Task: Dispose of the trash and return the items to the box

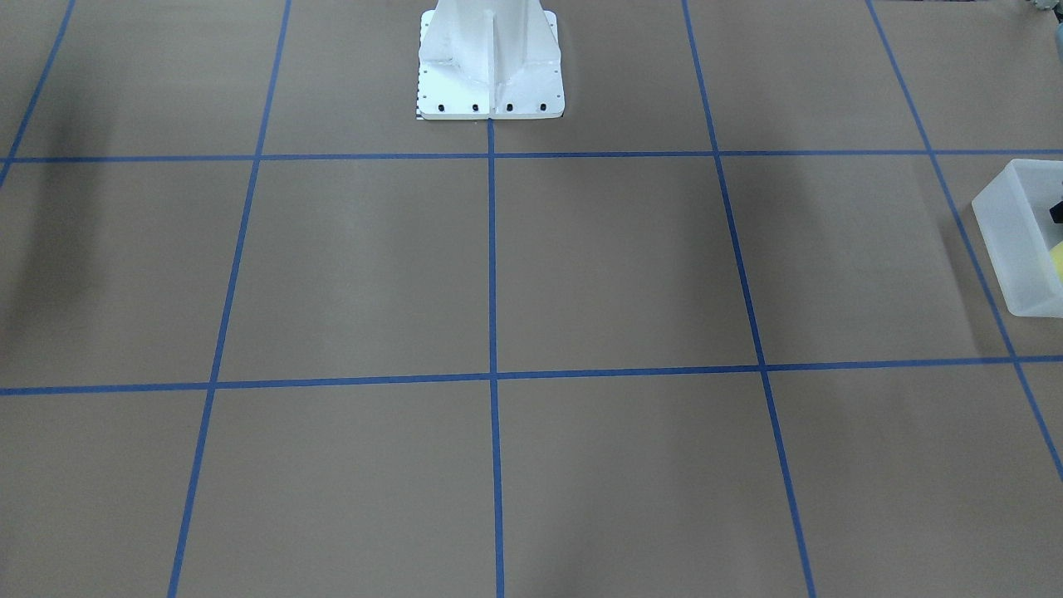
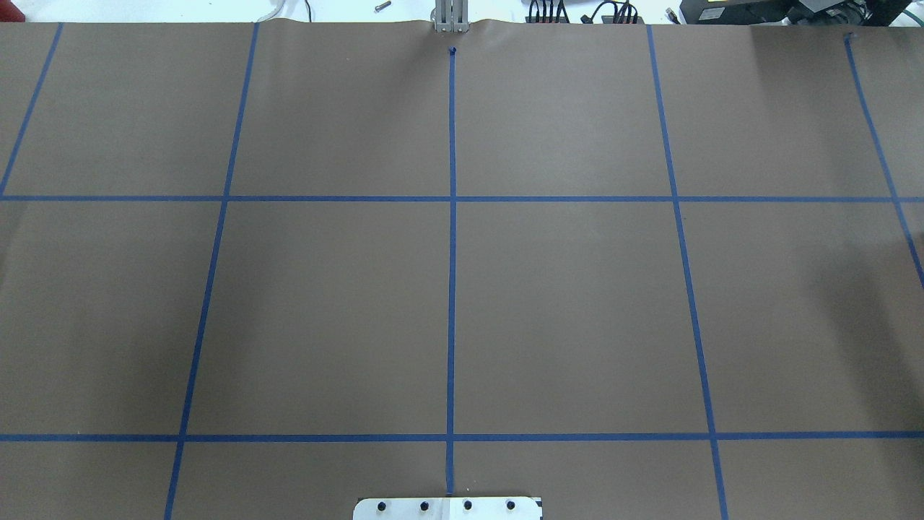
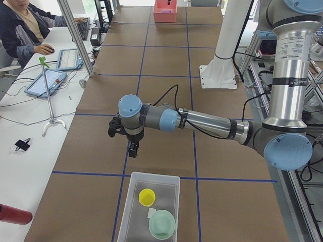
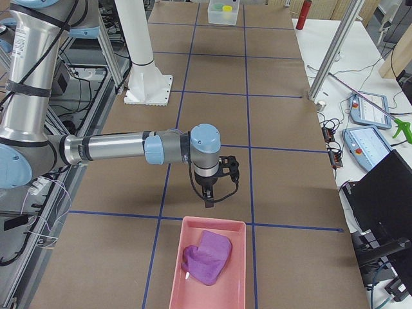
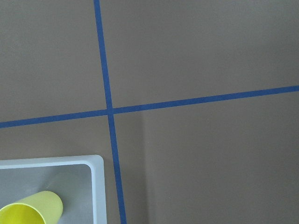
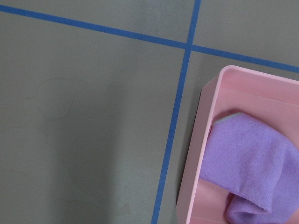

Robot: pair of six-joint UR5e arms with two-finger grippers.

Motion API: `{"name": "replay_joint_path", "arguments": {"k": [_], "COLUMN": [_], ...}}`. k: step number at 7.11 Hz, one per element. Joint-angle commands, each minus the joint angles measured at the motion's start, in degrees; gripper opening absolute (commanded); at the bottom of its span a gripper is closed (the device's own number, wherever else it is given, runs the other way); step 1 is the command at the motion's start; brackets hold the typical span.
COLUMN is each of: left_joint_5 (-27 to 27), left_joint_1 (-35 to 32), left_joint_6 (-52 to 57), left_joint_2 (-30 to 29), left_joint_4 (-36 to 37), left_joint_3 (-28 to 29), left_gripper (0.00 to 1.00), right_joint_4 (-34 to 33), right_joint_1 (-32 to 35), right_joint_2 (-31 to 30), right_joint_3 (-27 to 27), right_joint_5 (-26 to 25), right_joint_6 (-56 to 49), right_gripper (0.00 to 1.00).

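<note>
Frosted-white box [image 3: 154, 175] is sitting at 6 o'clock, left-end view; pink tray [image 4: 212, 221] likewise, right-end view. Inside box, mint bowl [image 3: 162, 224] is lying at 5, yellow cup [image 3: 147, 196] at 11. We're hanging L gripper [image 3: 132, 149], R gripper [image 4: 207, 198] off their 12 rims; openings: can't tell.

Plain brown table [image 2: 563, 310], crossed by a grid of blue tape lines [image 2: 452, 289]. At the left end, frosted white box [image 3: 154, 175] with a yellow cup [image 3: 147, 196] and a pale mint-green bowl [image 3: 162, 224]. At the right end, pink tray [image 4: 175, 273] with a purple cloth [image 4: 206, 256]. White robot base [image 1: 490, 66].
</note>
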Motion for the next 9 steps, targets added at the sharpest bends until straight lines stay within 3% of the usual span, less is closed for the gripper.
{"name": "replay_joint_path", "arguments": {"k": [1, 3, 5, 9], "left_joint_5": [0.0, 0.0, 0.0, 0.5], "left_joint_1": [0.0, 0.3, 0.5, 0.3], "left_joint_6": [0.0, 0.0, -0.1, -0.1], "left_joint_2": [0.2, 1.4, 1.3, 1.7], "left_joint_4": [-1.5, -1.7, -5.6, -5.6], "left_joint_3": [0.8, -2.9, -0.7, -0.4], "left_gripper": [0.98, 0.98, 0.98, 0.98], "right_joint_4": [0.0, 0.0, 0.0, 0.0], "right_joint_1": [0.9, 1.0, 1.0, 1.2], "right_joint_2": [0.2, 0.6, 0.8, 0.7], "right_joint_3": [-0.1, -0.7, -0.7, -0.8], "right_joint_5": [-0.1, 0.0, -0.1, -0.1], "right_joint_6": [0.4, 0.5, 0.5, 0.5], "right_gripper": [1.00, 1.00, 1.00, 1.00]}}
